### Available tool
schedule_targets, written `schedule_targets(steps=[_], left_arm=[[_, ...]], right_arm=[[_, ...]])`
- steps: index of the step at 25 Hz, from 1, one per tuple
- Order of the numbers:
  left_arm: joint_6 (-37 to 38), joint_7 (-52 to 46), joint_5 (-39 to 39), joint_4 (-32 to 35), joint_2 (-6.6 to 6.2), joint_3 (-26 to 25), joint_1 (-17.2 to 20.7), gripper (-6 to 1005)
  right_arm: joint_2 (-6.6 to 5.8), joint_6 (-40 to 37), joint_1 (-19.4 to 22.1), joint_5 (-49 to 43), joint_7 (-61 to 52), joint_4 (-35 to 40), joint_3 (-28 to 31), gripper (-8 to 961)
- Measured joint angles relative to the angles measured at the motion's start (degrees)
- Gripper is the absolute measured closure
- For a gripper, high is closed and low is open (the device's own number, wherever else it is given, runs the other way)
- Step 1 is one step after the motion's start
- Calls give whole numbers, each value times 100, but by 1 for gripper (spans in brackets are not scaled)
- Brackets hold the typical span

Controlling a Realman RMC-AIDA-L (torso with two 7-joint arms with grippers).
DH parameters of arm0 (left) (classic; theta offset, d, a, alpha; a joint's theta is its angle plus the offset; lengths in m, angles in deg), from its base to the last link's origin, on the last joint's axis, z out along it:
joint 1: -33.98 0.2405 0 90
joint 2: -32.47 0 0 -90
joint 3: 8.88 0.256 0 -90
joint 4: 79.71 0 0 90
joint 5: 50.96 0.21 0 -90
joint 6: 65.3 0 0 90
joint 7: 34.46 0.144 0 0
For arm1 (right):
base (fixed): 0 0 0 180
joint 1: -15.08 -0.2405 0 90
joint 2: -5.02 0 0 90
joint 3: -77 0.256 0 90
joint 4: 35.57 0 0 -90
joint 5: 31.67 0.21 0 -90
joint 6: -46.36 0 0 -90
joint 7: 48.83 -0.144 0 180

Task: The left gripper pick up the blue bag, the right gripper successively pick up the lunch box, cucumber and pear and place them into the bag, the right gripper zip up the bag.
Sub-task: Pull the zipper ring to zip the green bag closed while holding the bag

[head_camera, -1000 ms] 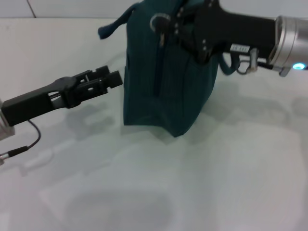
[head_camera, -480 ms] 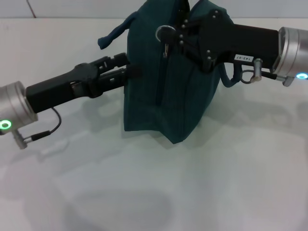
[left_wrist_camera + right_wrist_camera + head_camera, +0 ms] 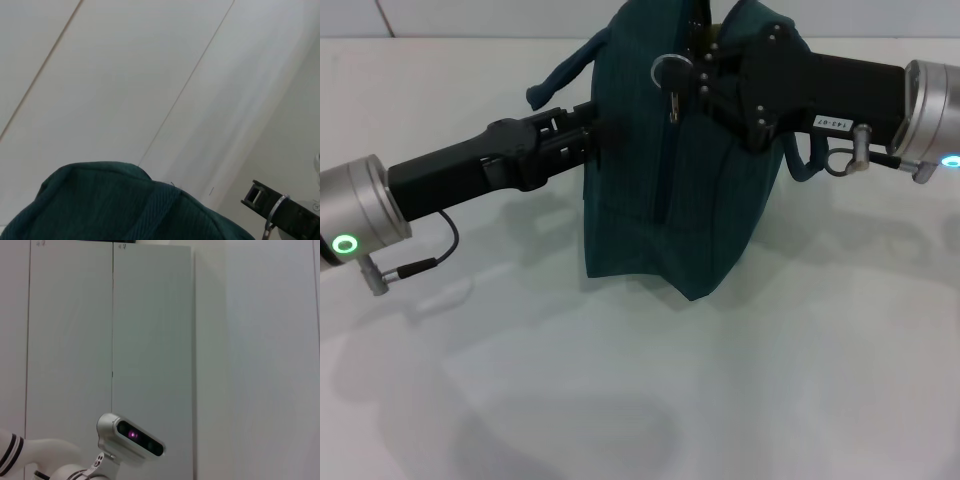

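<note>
The blue bag [image 3: 670, 180] stands upright on the white table [image 3: 650, 400] in the head view. Its top also shows in the left wrist view [image 3: 115, 210]. My right gripper [image 3: 702, 72] reaches in from the right at the bag's top. It is shut at the zipper, with the metal ring pull [image 3: 666, 70] hanging just past its tips. My left gripper [image 3: 588, 128] reaches in from the left, open, with its fingertips against the bag's left side. The lunch box, cucumber and pear are out of view.
A bag strap [image 3: 555, 80] sticks out at the back left and a strap loop [image 3: 805, 160] hangs under the right arm. The right wrist view shows only the wall panels and my left arm with its wrist camera [image 3: 132, 435].
My left arm has moved right from the table's left, and its fingers have reached the bag's left side. My right gripper stays at the zipper and has shifted slightly right.
</note>
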Motion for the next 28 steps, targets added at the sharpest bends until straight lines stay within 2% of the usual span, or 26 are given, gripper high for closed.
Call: schedule_targets(steps=[5,11,19,28], left_arm=[[-3,-2,6,-10,6,69,-8,462],[-138,15,7,-63,15,97,-24,456],[-256,114,15,-161,18,247,-76,579],[-232,120,21,-160,13,391,-80,762]], right_arm=[[0,-36,0,0,-1,0,-3,945],[10,-43,-1,0,-1,1,-38,945],[13,-67,-1,-2,-9,-71,-45,944],[1,-68,-1,-2,-18,-157,0,944]])
